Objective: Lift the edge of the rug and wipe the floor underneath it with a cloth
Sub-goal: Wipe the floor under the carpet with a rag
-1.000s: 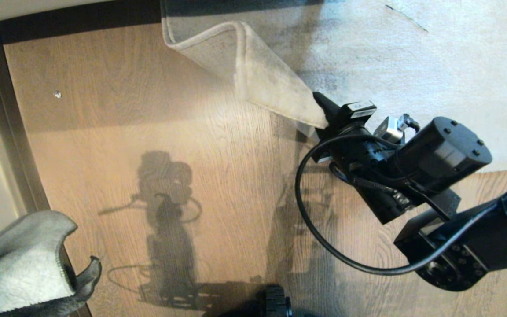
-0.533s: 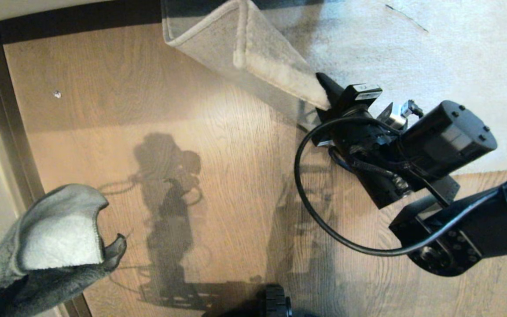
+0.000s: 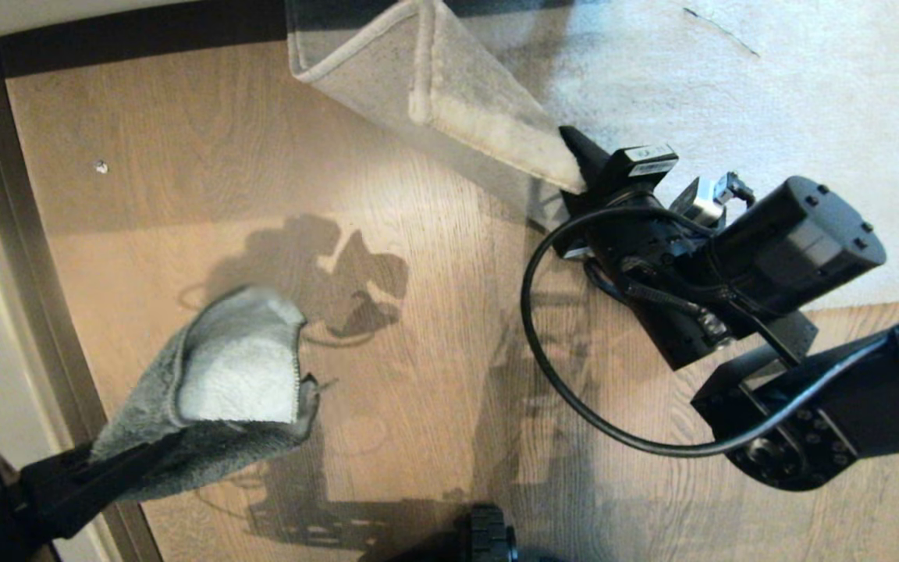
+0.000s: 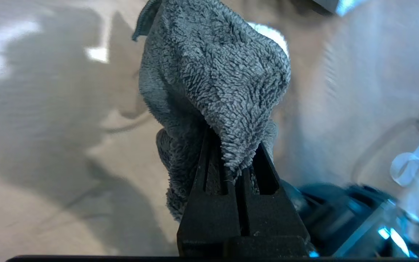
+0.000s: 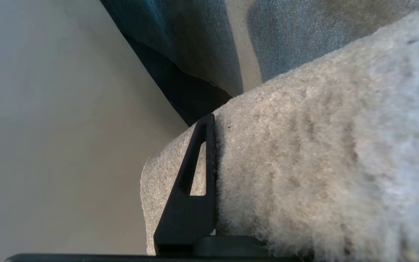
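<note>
Right gripper [image 3: 574,168], centre right, clamped on raised pale grey short-pile rug edge [image 3: 488,117]; left gripper [image 4: 236,165], lower left, pinching soft grey terry cloth [image 3: 223,390] above brown wood-grain plank floor [image 3: 418,312].

We see only one finger [image 5: 191,189] of the right gripper [image 5: 215,174]; the rug edge [image 5: 304,153] covers the other.

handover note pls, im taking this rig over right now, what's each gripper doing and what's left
Right gripper: shut on the rug edge, holding its corner folded up off the floor.
Left gripper: shut on the cloth, held above bare floor at the robot's left, short of the lifted corner.
Done: rug lifted, cloth in hand.
Left: bring the cloth under the raised corner, wipe there, then lower the rug.
</note>
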Tool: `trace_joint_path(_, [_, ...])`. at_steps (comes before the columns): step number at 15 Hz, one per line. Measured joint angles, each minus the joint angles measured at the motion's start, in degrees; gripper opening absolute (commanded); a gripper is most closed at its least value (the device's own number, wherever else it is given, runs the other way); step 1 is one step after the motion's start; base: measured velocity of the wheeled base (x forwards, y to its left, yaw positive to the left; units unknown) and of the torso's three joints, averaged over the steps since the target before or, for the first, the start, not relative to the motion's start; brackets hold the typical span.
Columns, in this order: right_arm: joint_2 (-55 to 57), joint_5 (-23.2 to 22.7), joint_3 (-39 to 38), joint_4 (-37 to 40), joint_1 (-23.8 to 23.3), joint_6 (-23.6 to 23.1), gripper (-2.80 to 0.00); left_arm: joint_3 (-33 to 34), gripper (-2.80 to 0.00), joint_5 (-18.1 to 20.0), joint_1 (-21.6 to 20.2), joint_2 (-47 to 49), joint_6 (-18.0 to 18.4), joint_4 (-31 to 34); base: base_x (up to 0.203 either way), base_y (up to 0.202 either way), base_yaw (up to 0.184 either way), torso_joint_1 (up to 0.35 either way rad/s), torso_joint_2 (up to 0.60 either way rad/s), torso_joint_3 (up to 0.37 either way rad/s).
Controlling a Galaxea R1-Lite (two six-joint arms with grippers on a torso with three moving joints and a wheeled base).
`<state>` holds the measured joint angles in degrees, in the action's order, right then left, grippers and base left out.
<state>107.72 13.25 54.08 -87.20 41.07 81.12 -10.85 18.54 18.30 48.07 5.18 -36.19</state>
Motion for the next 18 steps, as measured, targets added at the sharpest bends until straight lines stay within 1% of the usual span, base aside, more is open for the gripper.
trace_joint_path(3, [0.05, 0.02, 0.15, 0.01, 0.02, -0.17, -2.8, -0.69, -2.8, 0.0, 3.35, 4.86, 0.18, -1.99, 0.0, 0.0, 0.0, 0.0, 0.0, 0.0])
trace_joint_path(6, [0.06, 0.0, 0.02, -0.01, 0.02, -0.37, -2.8, -0.88, -2.8, -0.02, 5.64, 11.8, 0.16, -8.46, 0.0, 0.0, 0.0, 0.0, 0.0, 0.0])
trace_joint_path(9, [0.09, 0.02, 0.1, -0.01, -0.06, -0.33, -2.8, -1.13, -2.8, -0.66, 8.37, 22.97, 0.79, -19.13, 0.0, 0.0, 0.0, 0.0, 0.0, 0.0])
trace_joint_path(11, [0.09, 0.01, 0.1, -0.01, -0.06, -0.3, -2.8, -1.47, -2.8, -2.22, 10.13, 32.02, 1.07, -28.34, 0.0, 0.0, 0.0, 0.0, 0.0, 0.0])
trace_joint_path(12, [0.06, 0.02, -0.03, -0.01, -0.01, -0.35, -2.8, -1.82, -2.8, -3.26, 10.65, 36.39, 0.79, -33.31, 0.0, 0.0, 0.0, 0.0, 0.0, 0.0])
trace_joint_path(14, [0.08, 0.02, -0.07, -0.01, 0.02, -0.37, -2.8, -2.43, -2.8, -4.72, 11.46, 44.93, -1.05, -44.01, 0.0, 0.0, 0.0, 0.0, 0.0, 0.0])
trace_joint_path(15, [0.06, 0.03, 0.02, -0.01, 0.02, -0.35, -2.8, -2.54, -2.8, -5.24, 11.69, 48.13, -2.04, -48.26, 0.0, 0.0, 0.0, 0.0, 0.0, 0.0])
trace_joint_path(16, [0.05, 0.05, 0.08, 0.03, 0.05, -0.37, -2.8, -2.41, -2.8, -5.72, 11.84, 50.51, -2.89, -50.62, 0.0, 0.0, 0.0, 0.0, 0.0, 0.0])
trace_joint_path(18, [-0.02, 0.05, 0.19, 0.02, 0.05, -0.37, -2.8, -2.34, -2.8, -5.84, 11.89, 53.34, -3.07, -50.93, 0.0, 0.0, 0.0, 0.0, 0.0, 0.0])
